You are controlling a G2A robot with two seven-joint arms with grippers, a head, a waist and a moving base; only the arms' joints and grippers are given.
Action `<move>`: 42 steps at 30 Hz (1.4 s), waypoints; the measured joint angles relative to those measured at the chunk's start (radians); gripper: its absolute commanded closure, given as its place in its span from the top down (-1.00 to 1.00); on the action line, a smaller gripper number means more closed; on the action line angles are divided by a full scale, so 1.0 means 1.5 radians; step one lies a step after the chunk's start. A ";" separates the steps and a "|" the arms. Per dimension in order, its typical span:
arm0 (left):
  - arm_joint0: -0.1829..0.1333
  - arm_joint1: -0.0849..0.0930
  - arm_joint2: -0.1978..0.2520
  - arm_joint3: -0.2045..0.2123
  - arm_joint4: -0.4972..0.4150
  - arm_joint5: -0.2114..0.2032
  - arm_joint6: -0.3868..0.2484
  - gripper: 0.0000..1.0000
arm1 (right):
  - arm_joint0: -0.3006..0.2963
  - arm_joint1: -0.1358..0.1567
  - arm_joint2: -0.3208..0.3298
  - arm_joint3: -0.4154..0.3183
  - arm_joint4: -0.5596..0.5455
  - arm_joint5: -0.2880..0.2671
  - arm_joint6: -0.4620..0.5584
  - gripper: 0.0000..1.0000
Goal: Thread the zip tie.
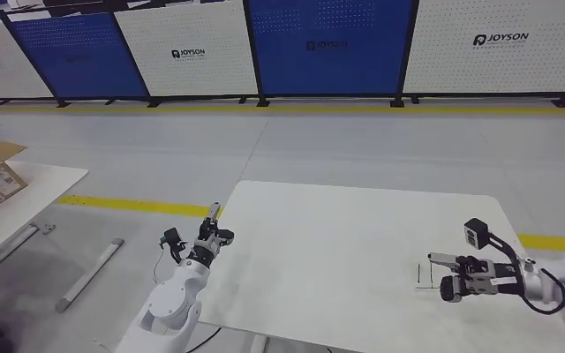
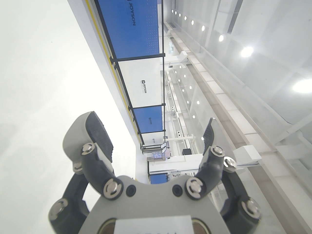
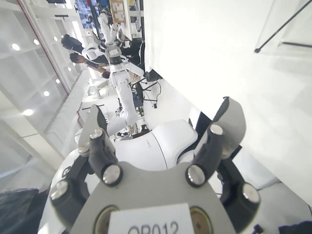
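Evidently the task is at its very start, with nothing yet picked up; the first step in hand is the approach for the pick. The white bench [image 1: 353,247] is the largest thing in the top view and carries the work. At its left edge is the left gripper [image 1: 212,221], well apart from the task's thing; its own wrist view shows the left gripper [image 2: 153,122] with its fingers spread wide and nothing between them. Near the opposite edge of the bench is the right gripper [image 1: 439,274], pointing across the surface toward the bench's middle; its wrist view shows the right gripper [image 3: 162,109] likewise spread wide and empty. The zip tie [image 1: 418,275] lies flat on the bench just beside the right gripper's fingertips, toward the middle of the bench and not touching them; it reads as thin dark strokes meeting at a corner, and I cannot tell whether that is one bent tie or two pieces. In the right wrist view the zip tie [image 3: 280,27] runs as a slim black line ending in a small head. The next move probably calls for lowering the right gripper onto that thin strip and pinching it precisely; the left would then need to come across for the threading.
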 measured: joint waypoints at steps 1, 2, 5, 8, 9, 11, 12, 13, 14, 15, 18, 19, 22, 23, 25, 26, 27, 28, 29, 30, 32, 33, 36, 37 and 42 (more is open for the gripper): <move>0.000 0.000 0.000 0.000 0.000 0.000 0.000 1.00 | 0.020 0.006 -0.031 0.023 0.026 0.004 0.000 1.00; 0.000 0.000 0.000 0.000 0.000 0.000 0.000 1.00 | 0.033 0.009 -0.050 0.042 0.046 0.014 0.000 1.00; 0.000 0.000 0.000 0.000 0.000 0.000 0.000 1.00 | 0.039 0.010 -0.059 0.052 0.066 0.023 0.000 1.00; 0.000 0.000 0.000 0.000 0.000 0.000 0.000 1.00 | 0.037 0.010 -0.057 0.049 0.058 0.022 0.000 1.00; 0.000 0.000 0.000 0.000 0.000 0.000 0.000 1.00 | 0.037 0.010 -0.057 0.049 0.058 0.022 0.000 1.00; 0.000 0.000 0.000 0.000 0.000 0.000 0.000 1.00 | 0.037 0.010 -0.057 0.049 0.059 0.022 0.000 1.00; 0.000 0.000 0.000 0.000 0.000 0.000 0.000 1.00 | 0.037 0.010 -0.057 0.049 0.059 0.022 0.000 1.00; 0.000 0.000 0.000 0.000 0.000 0.000 0.000 1.00 | 0.037 0.010 -0.057 0.049 0.059 0.022 0.000 1.00; 0.000 0.000 0.000 0.000 0.000 0.000 0.000 1.00 | 0.037 0.010 -0.057 0.049 0.059 0.022 0.000 1.00; 0.000 0.000 0.000 0.000 0.000 0.000 0.000 1.00 | 0.037 0.010 -0.057 0.049 0.059 0.022 0.000 1.00; 0.000 0.000 0.000 0.000 0.000 0.000 0.000 1.00 | 0.038 0.012 -0.054 0.037 0.046 0.018 -0.013 1.00; 0.000 0.000 0.000 0.000 0.000 0.000 0.000 1.00 | 0.034 0.015 -0.049 0.023 0.018 0.021 -0.038 1.00; 0.000 0.000 0.000 0.000 0.000 0.000 0.000 1.00 | 0.026 0.028 -0.018 0.007 -0.043 0.039 -0.056 1.00; 0.000 0.000 0.000 0.000 0.000 0.000 0.000 1.00 | 0.026 0.032 -0.008 0.007 -0.056 0.043 -0.046 1.00; 0.000 0.000 0.000 0.000 0.000 0.000 0.000 1.00 | 0.028 0.041 0.007 0.008 -0.090 0.054 -0.022 1.00; 0.000 0.000 0.000 0.000 0.000 0.000 0.000 1.00 | 0.031 0.044 0.011 0.010 -0.107 0.059 -0.015 1.00; 0.000 0.000 0.000 0.000 0.000 0.000 0.000 1.00 | 0.033 0.047 0.013 0.013 -0.125 0.062 -0.010 1.00; 0.000 0.000 0.000 0.000 0.000 0.000 0.000 1.00 | 0.037 0.049 0.012 0.019 -0.148 0.063 -0.009 1.00; 0.000 0.000 0.000 0.000 0.000 0.000 0.000 1.00 | 0.040 0.050 0.009 0.024 -0.163 0.063 -0.010 1.00; 0.000 0.000 0.000 0.000 0.000 0.000 0.000 1.00 | 0.043 0.050 0.002 0.029 -0.177 0.063 -0.007 1.00; 0.000 0.000 0.000 0.000 0.000 0.000 0.000 1.00 | 0.048 0.049 -0.013 0.034 -0.191 0.063 0.000 1.00; 0.000 0.000 0.000 0.000 0.000 0.000 0.000 1.00 | 0.048 0.049 -0.014 0.034 -0.191 0.063 0.000 1.00; 0.000 0.000 0.000 0.000 0.000 0.000 0.000 1.00 | 0.048 0.049 -0.013 0.034 -0.190 0.063 0.000 1.00; 0.000 0.000 0.000 0.000 0.000 0.000 0.000 1.00 | 0.048 0.049 -0.013 0.034 -0.190 0.063 0.000 1.00; 0.000 0.000 0.000 0.000 0.000 0.000 0.000 1.00 | 0.048 0.049 -0.013 0.034 -0.190 0.063 0.000 1.00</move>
